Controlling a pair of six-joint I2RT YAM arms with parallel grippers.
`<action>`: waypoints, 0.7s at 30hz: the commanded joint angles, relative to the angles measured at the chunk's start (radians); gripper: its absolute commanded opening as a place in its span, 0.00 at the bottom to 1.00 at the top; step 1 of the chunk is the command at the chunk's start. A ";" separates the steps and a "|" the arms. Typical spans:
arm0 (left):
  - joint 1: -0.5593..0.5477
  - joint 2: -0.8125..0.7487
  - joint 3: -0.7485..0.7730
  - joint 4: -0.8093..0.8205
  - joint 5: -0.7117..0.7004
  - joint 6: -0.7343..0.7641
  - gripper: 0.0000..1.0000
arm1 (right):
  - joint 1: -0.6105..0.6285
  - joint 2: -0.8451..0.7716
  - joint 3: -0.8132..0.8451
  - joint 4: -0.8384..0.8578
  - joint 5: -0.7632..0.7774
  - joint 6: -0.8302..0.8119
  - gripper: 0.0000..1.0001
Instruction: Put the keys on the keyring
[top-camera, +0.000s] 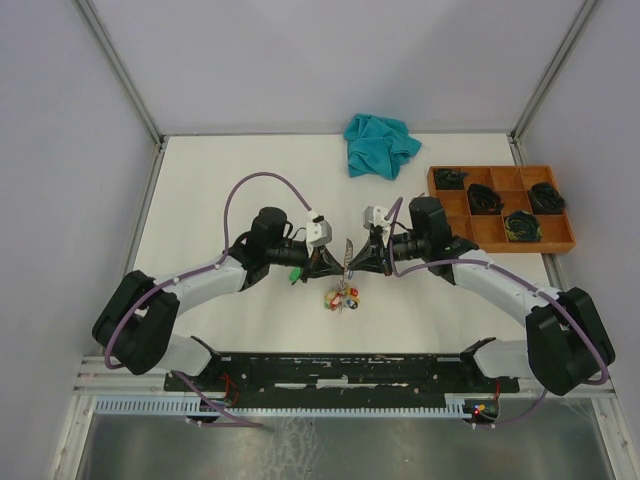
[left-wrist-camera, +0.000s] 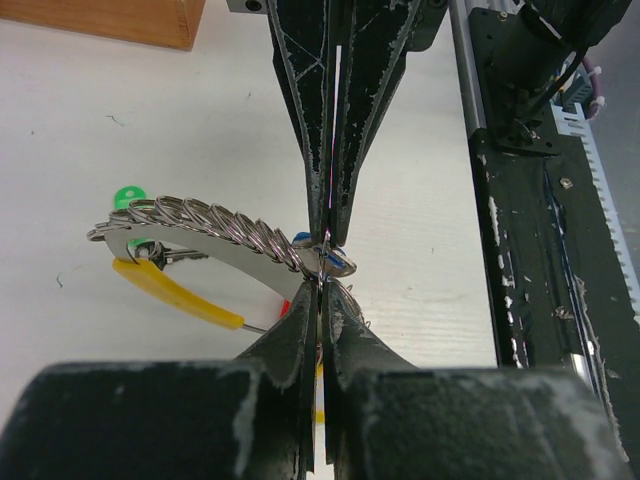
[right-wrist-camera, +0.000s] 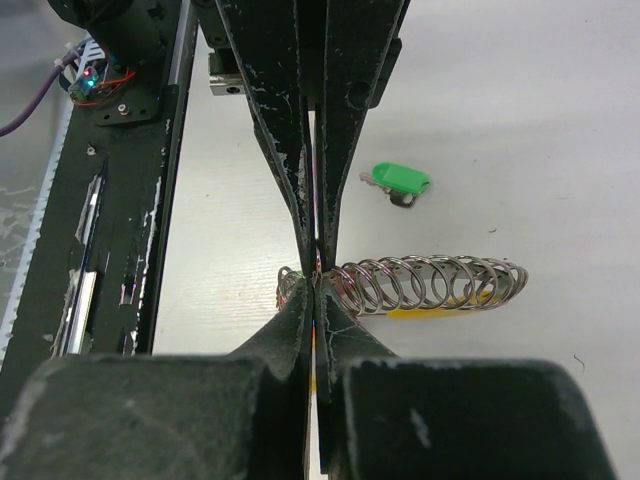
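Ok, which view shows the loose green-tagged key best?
Right wrist: the green-tagged key lies unobstructed on the table, clear of the loops. Left wrist shows only part of a green tag behind the loops; the top view gives just a tiny green speck.

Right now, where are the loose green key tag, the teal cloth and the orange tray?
green key tag (right-wrist-camera: 400, 178): right wrist view, middle of the tag.
teal cloth (top-camera: 380, 145): top view, centre of the bunch.
orange tray (top-camera: 545, 244): top view, near wall.

thin silver wire keyring (left-wrist-camera: 220, 252): glossy smooth metal, you see.
green-tagged small key (right-wrist-camera: 401, 182): shiny plastic tag.
orange compartment tray (top-camera: 505, 208): matt wood.
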 joint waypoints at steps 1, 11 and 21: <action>0.004 -0.041 0.024 0.087 -0.012 -0.096 0.03 | -0.002 -0.026 0.032 -0.066 -0.015 -0.057 0.01; 0.004 -0.086 -0.021 0.285 -0.166 -0.351 0.03 | 0.057 -0.108 -0.033 -0.054 0.133 -0.057 0.01; -0.005 -0.126 -0.093 0.387 -0.218 -0.383 0.03 | 0.074 -0.168 -0.049 -0.019 0.235 -0.010 0.01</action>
